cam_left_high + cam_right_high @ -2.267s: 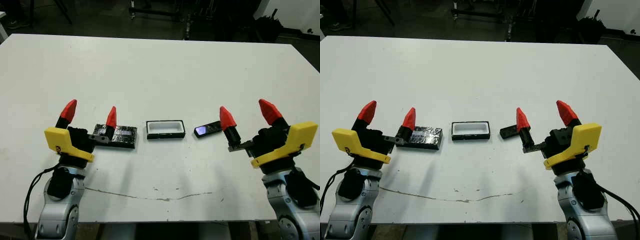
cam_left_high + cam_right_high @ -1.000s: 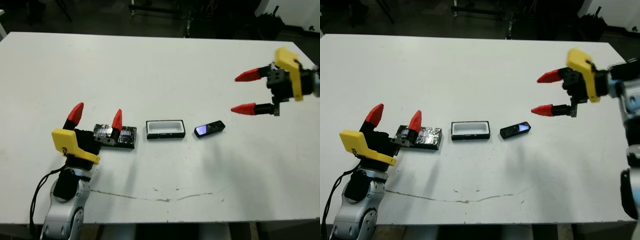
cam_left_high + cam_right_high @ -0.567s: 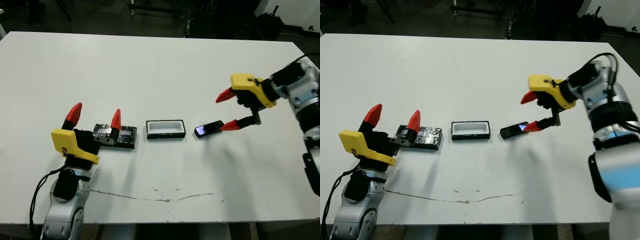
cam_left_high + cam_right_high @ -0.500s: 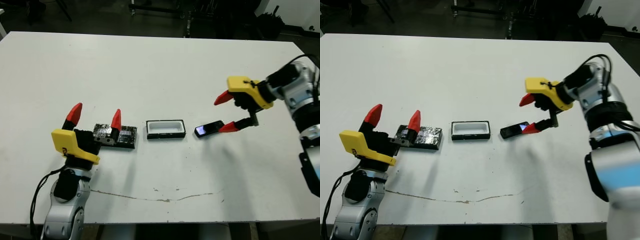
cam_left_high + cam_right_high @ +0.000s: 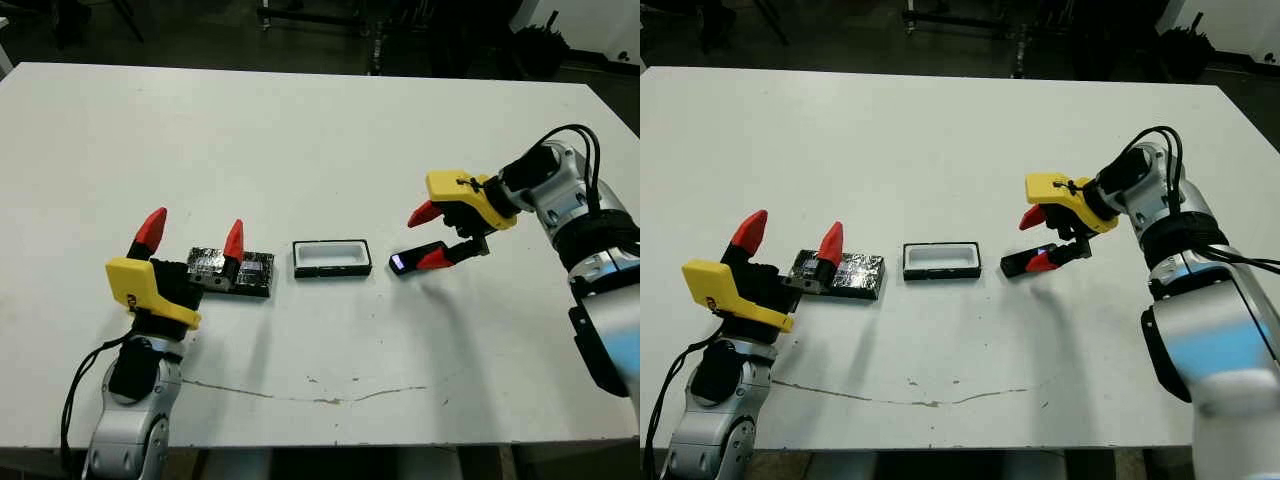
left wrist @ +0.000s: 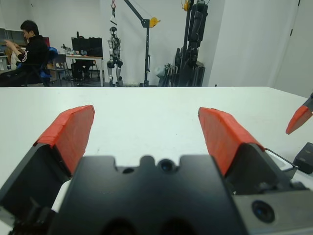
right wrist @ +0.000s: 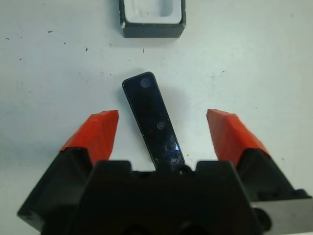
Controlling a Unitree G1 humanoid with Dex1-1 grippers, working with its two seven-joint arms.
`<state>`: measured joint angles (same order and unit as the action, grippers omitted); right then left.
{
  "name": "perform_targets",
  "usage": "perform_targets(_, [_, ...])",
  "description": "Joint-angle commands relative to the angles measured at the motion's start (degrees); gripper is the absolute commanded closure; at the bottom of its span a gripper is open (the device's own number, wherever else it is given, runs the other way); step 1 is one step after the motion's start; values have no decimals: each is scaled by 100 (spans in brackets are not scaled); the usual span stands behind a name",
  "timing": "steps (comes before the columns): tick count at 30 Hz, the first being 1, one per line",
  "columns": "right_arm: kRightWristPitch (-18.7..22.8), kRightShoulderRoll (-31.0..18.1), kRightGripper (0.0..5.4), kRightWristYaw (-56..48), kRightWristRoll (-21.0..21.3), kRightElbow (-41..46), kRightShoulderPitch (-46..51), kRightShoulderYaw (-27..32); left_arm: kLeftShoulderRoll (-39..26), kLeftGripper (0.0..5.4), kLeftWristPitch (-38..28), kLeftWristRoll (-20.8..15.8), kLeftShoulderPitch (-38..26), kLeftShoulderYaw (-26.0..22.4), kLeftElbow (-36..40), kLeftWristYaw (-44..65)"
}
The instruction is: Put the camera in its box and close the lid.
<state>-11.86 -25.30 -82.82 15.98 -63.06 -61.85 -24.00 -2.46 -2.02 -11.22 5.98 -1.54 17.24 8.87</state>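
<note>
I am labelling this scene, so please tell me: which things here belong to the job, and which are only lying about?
Belong to the job:
camera, between the open right end effector fingers
box
lid

Lying about:
nothing else lies on the white table

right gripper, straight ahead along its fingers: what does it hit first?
The camera, which lies between the open fingers of the right gripper. Further along the same line sits the box. Its height above the table is unclear.
</note>
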Motion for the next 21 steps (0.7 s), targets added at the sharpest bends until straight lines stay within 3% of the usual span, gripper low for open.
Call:
perform_targets(1, [96,53,88,-76,53,-103,119,-21,-62,0,109,-46,72,-19,89,43])
perform_targets(9, [-234,25,178,-187,85,-46,247,-36,-66,0,100,-53,67,-9,89,58])
perform_targets(12, [-149,20,177,-175,117,-33,281,-40,-89,0,32,19,69,-6,62,61])
perform_targets(19, [75,70,241,-40,211,-33,392,-81,-54,0,48,14,72,-17,73,38])
perform_targets(21, [40,84,224,-26,250,0,443,-128,-59,0,56,4,81,-19,88,45])
